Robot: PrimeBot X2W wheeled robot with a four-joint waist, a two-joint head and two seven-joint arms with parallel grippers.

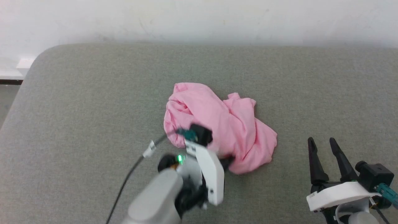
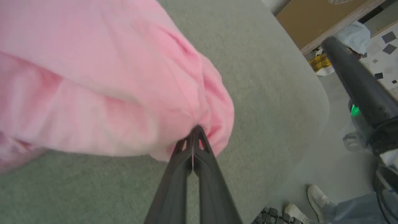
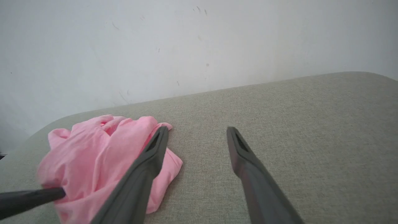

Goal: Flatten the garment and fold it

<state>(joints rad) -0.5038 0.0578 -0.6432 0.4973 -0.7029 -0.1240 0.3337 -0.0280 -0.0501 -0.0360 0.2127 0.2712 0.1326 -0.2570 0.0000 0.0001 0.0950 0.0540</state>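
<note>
Left gripper (image 2: 195, 132) first: its two dark fingers are pressed together on a fold at the near edge of the crumpled light pink jersey shorts (image 1: 217, 118), so it's pinching cloth. From that pinch the bundle's longer run slants ahead and away to the left, lying on the grey-green padded fabric table (image 1: 93, 109). The right gripper (image 1: 321, 143) hovers with fingers spread and nothing between them. The heap sits off to its left and slightly ahead, bare table between. So the left arm is nearer. Beyond everything, a plain white wall (image 1: 199, 18).
</note>
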